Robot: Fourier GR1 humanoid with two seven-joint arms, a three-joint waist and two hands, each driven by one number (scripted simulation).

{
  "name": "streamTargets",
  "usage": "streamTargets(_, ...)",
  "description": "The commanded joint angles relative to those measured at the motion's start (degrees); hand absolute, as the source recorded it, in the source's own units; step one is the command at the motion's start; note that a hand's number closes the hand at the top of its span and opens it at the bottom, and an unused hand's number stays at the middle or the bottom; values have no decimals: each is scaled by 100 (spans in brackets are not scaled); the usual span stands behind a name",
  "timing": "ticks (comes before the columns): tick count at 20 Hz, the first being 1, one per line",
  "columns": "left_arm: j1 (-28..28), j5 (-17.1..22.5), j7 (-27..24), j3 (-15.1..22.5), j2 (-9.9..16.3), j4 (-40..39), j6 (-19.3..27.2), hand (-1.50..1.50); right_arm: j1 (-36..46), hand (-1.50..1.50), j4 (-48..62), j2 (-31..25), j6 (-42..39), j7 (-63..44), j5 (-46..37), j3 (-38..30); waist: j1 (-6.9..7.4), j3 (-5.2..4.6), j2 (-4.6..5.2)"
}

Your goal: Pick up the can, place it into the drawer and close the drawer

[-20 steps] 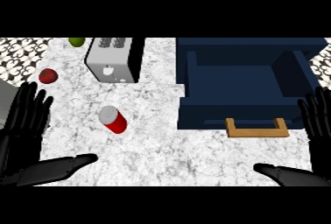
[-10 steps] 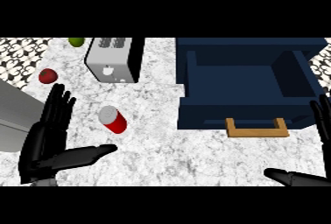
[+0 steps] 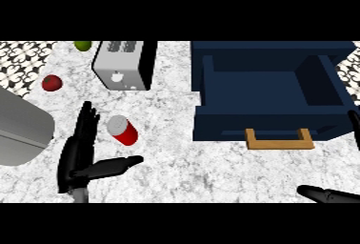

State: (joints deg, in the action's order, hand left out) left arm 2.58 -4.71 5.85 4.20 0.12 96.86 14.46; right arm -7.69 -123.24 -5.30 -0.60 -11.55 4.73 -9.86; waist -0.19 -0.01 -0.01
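Observation:
A red can (image 3: 123, 130) with a silver top lies on the marble counter, left of centre. My left hand (image 3: 79, 155) is just left of it and a little nearer, open, fingers straight and thumb stretched out below the can, not touching it. The dark blue drawer (image 3: 271, 128) stands pulled open at the right, nothing inside, with a wooden handle (image 3: 278, 141) on its front. Of my right hand (image 3: 329, 194) only a thumb and a fingertip show at the lower right edge, spread open.
A silver toaster (image 3: 125, 65) stands behind the can. A red apple (image 3: 51, 83) and a green fruit (image 3: 83, 45) lie at the far left. A grey object fills the left edge.
My left hand has moved right and forward toward the can, uncovering more of the grey object at the left. My right hand has slid further out at the right edge.

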Motion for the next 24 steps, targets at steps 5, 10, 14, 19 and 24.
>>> streamTargets(5,-405,331,-942,-387,-9,-1479,102,-150,49,-150,20,-131,-250,-29,279,-375,2,1,2)
streamTargets(10,-494,536,-1608,-538,12,-2257,127,-150,-49,-150,-21,63,-226,13,164,-309,3,1,2)
streamTargets(14,-550,675,-1840,-716,117,-2653,67,-150,-4,-150,-601,-41,-166,-726,90,-244,5,0,0)
streamTargets(19,-1021,871,-2566,-970,169,-3820,-92,-150,-460,-150,-260,274,-494,179,133,-331,-15,0,3)
streamTargets(24,-1030,964,-2522,-1052,130,-3913,73,-150,-85,-150,-496,127,-381,-413,70,-349,2,0,0)
